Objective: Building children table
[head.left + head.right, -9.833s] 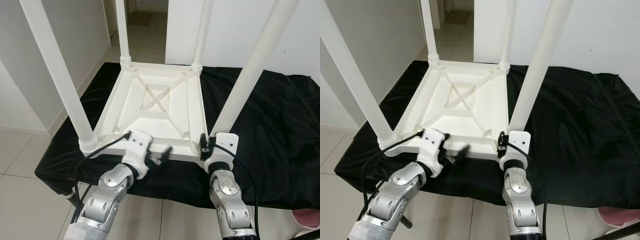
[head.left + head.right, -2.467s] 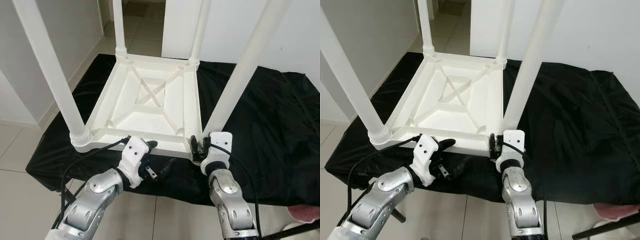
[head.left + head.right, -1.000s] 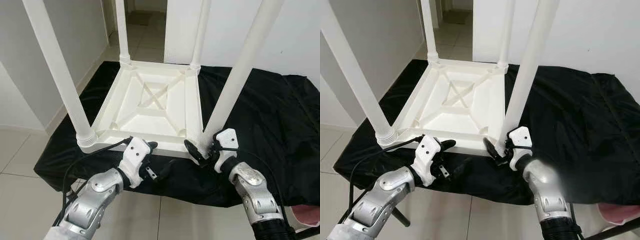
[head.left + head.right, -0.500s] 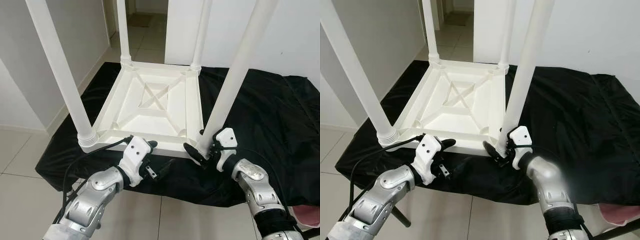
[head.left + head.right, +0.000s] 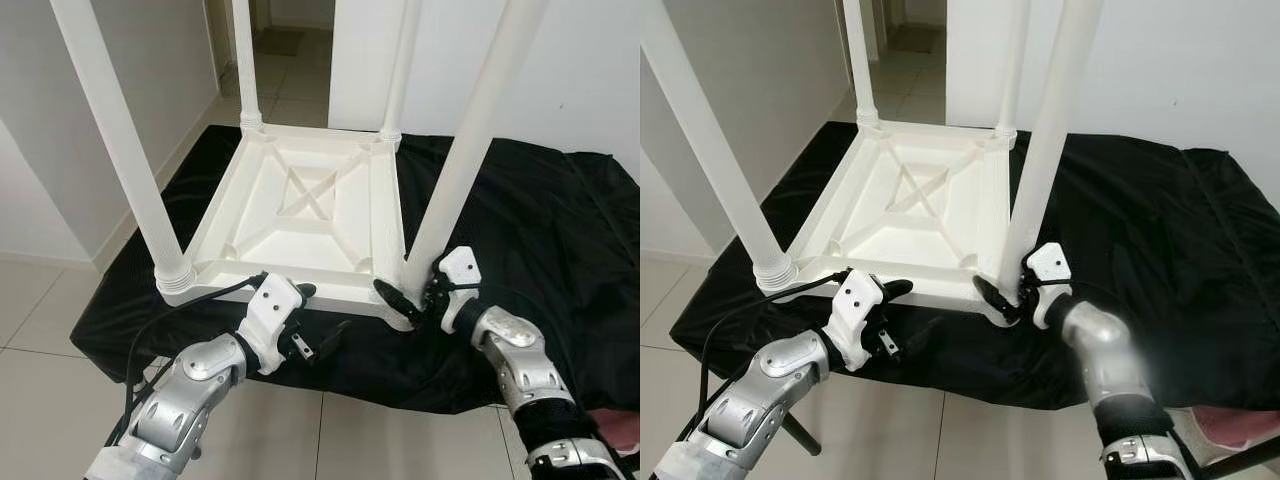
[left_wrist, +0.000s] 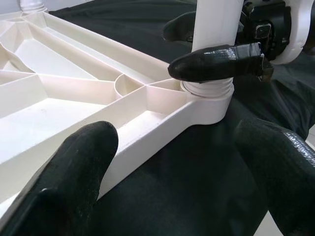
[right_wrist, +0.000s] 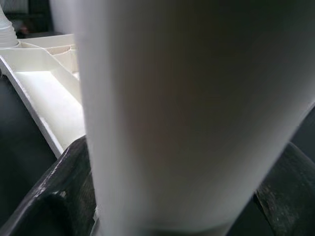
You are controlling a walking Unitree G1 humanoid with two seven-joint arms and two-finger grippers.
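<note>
A white children's table lies upside down on a black cloth, its legs pointing up. My right gripper is shut around the base of the near right leg. One finger crosses in front of the leg's threaded collar, and the other sits behind it. In the right wrist view the leg stands between both fingers. My left gripper is open at the table's near rim, with one finger above the rim and the other out over the cloth.
The near left leg rises close to my left arm. Two far legs stand at the back corners. The cloth-covered surface ends just in front of me, with tiled floor below. White walls and a doorway lie behind.
Over the last second my right arm has swung out to the right and its fingers have settled around the near right leg's base. The left gripper has stayed put.
</note>
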